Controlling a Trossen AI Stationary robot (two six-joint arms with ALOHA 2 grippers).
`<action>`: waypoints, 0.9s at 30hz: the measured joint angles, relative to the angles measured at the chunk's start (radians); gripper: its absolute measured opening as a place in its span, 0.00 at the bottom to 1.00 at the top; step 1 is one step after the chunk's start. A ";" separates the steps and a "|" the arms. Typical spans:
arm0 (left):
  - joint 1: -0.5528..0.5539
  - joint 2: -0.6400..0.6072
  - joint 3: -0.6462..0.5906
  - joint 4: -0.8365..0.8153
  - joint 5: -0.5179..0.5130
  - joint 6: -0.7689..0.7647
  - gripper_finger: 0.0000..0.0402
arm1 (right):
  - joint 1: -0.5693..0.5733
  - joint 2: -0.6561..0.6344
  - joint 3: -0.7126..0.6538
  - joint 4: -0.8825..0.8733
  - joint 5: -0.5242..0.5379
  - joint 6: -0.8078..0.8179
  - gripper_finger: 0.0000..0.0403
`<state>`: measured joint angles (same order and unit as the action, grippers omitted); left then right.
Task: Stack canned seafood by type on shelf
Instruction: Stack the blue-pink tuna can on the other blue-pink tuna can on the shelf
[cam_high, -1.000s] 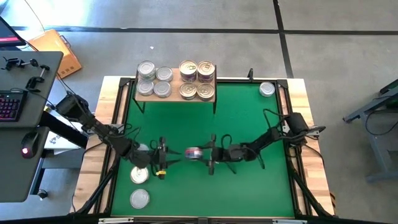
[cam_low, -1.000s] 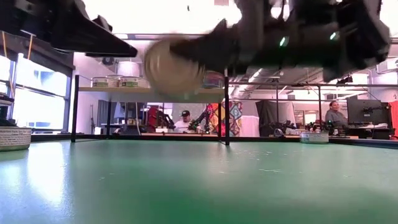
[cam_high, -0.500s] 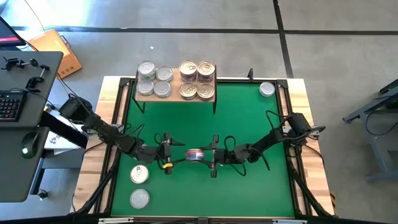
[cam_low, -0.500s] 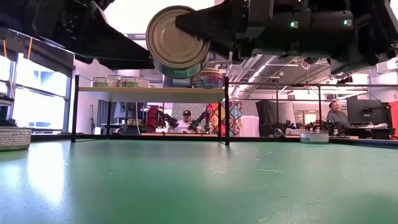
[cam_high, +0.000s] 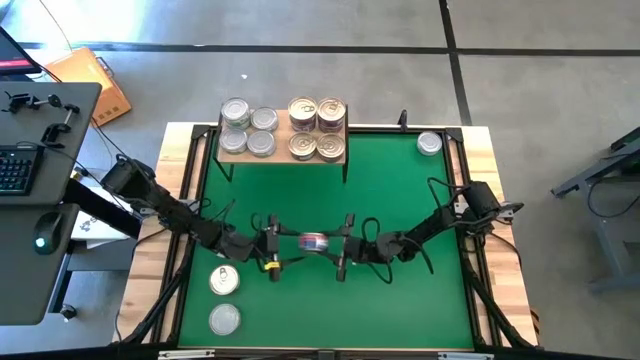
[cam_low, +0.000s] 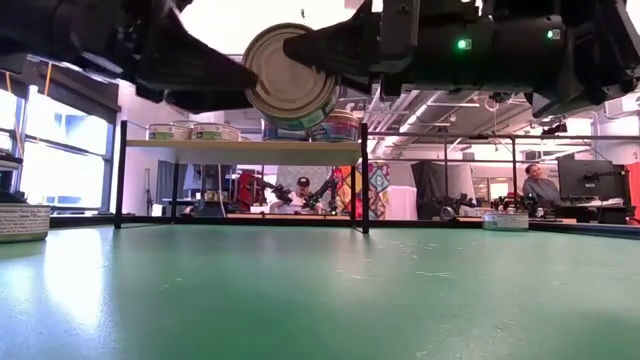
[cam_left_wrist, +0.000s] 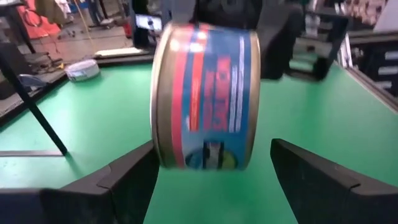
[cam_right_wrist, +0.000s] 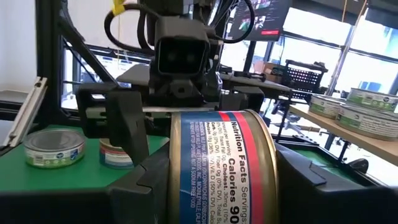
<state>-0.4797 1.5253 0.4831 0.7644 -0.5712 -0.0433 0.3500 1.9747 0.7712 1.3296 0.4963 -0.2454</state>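
Your task's thing right now is the short round metal can with the blue-and-red paper label (cam_high: 314, 241), held on its side above the green mat (cam_high: 400, 190), well in front of the small light-wood shelf on thin black legs (cam_high: 283, 152). The right claw (cam_high: 340, 247) is clamped on the can's two flat ends at a part-open width; you can see its dark fingers (cam_right_wrist: 146, 180) pressing either side in the right wrist view. The left claw (cam_high: 270, 245) faces it from the opposite side, spread wide but not fully and gripping nothing, with the can sitting between its fingers (cam_left_wrist: 124, 180) but clear of them.

On the shelf, silver-lidded tins (cam_high: 248, 128) occupy the end on the left arm's side and gold pull-tab tins (cam_high: 317, 128) the other end. One more silver-lidded tin and one pull-tab tin lie on the mat far in front of the shelf, near the left arm, and one lone tin (cam_high: 429, 144) sits beside the shelf towards the right arm.

Your risks, as I judge them: the can rides sideways, held by its flat ends, so a shallow hold could let it roll out and drop. Swing the right arm away too early and it could clip the left fingers. Tipping it upright onto the shelf could also knock the stacked tins.
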 joint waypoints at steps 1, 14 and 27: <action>0.004 0.000 0.000 0.012 -0.001 0.000 0.74 | 0.001 0.000 0.000 0.000 -0.001 0.001 0.44; 0.042 0.055 0.006 0.126 0.095 0.083 0.65 | 0.003 0.000 0.000 0.005 -0.069 0.018 0.44; 0.018 0.039 0.073 -0.247 0.036 0.067 0.42 | 0.037 -0.038 0.005 -0.126 0.048 -0.001 0.71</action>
<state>-0.4613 1.5648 0.5563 0.5179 -0.5356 0.0238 0.3871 1.9368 0.7759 1.2037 0.5443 -0.2461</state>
